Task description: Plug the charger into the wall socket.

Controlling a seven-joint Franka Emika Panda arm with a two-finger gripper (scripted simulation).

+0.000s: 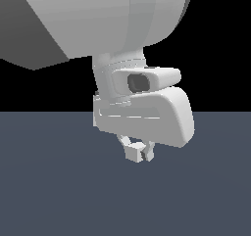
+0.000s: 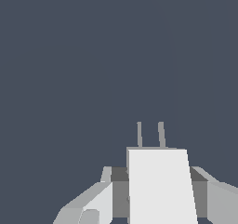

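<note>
The gripper [image 1: 138, 153] hangs below the arm's wrist, a little above the dark floor [image 1: 59, 196], its two fingers drawn in on a small pale block. From the camera on the wrist that block is plainly the charger [image 2: 160, 186]: an off-white cube clamped between the fingers [image 2: 100, 197], with two thin prongs [image 2: 150, 135] sticking straight out of its far face, away from the hand. So the charger is already in the grip, and its prongs run along the line the hand points.

What the coming move turns on is where the wall socket lies from those prongs, and that I cannot tell. The outside picture shows only a pale sliver of the panel, behind the hand's left edge. Ahead of the prongs the wrist camera sees only flat dark grey, and around the hand the outside camera sees only floor, black background and that pale sliver. My guess is that the socket is mostly hidden behind the hand in the outside view, and that the hand must first turn or travel until the prongs face it squarely before any push.

The two views split the work. The outside one gives the hand's height over the floor and the bulk of the arm [image 1: 108, 19] above, but the charger is a mere nub there and its prongs are hidden. The wrist one shows the prongs and the grip clearly, but gives no sense of height.
</note>
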